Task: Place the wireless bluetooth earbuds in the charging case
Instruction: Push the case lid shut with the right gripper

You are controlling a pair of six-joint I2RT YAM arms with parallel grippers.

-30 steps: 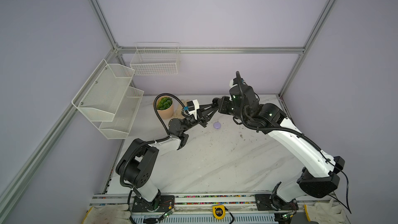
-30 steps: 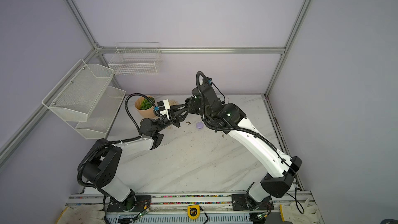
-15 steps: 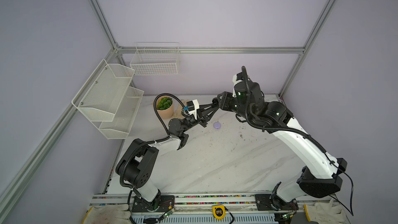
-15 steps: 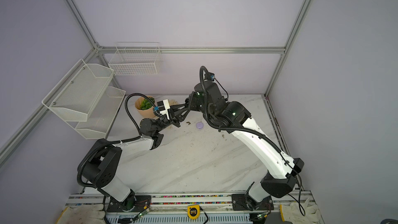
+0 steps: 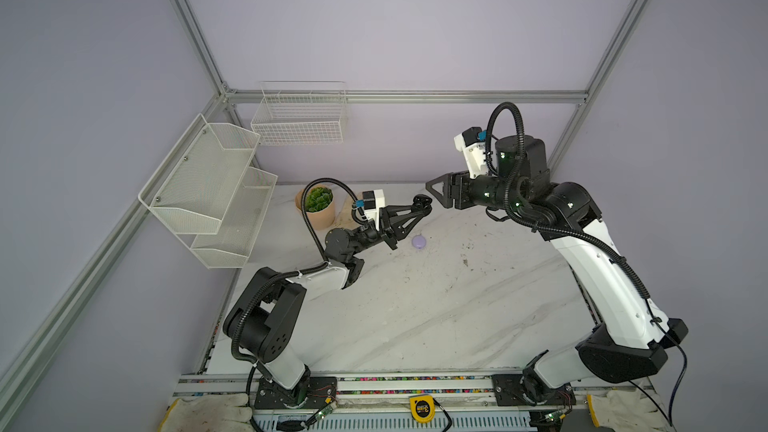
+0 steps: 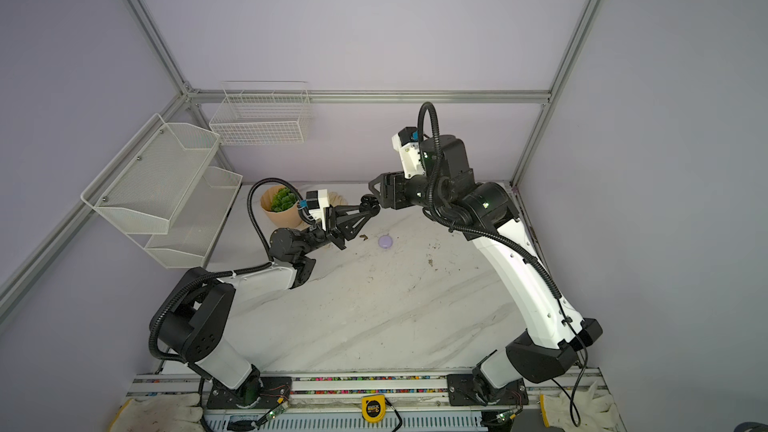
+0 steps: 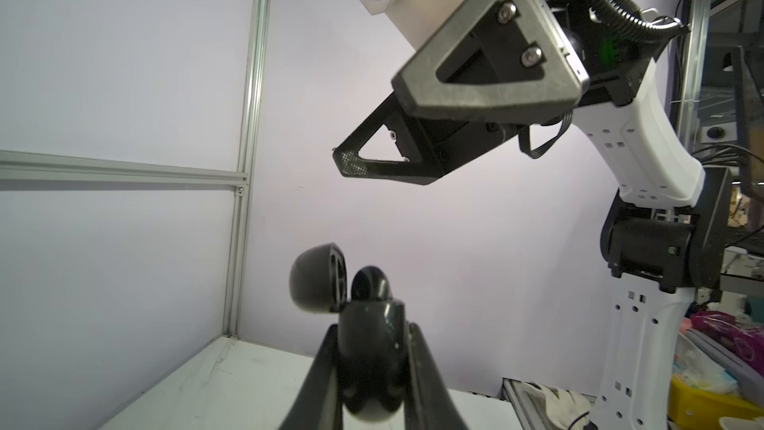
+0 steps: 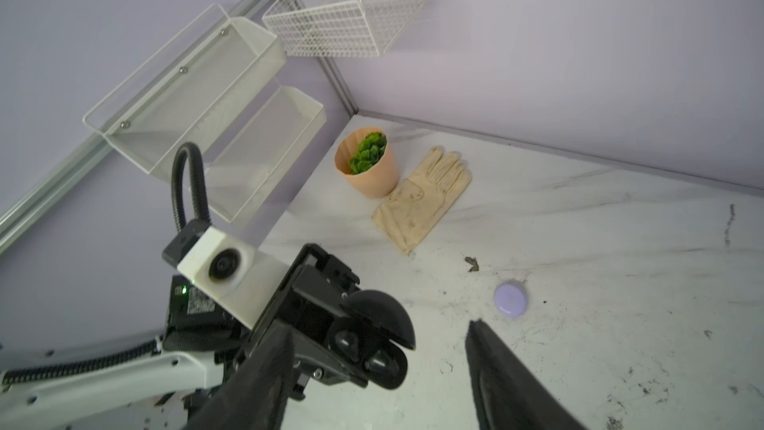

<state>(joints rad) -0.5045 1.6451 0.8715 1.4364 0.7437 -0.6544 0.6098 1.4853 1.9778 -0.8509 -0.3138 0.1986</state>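
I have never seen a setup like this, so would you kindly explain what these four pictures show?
This is a robot with two arms mounted at the edge of a marble-look table. Two pictures come from a twin camera overhead, looking down on everything. The other two come from a small camera on each arm's wrist, so each looks along that arm's end effector. The left end effector is shut on an open black charging case, holding it up in the air. In the right wrist view, two black earbuds appear seated inside it. The right end effector is open and empty, just apart from the case. On the table lie a closed lilac round case, a potted plant and a glove.
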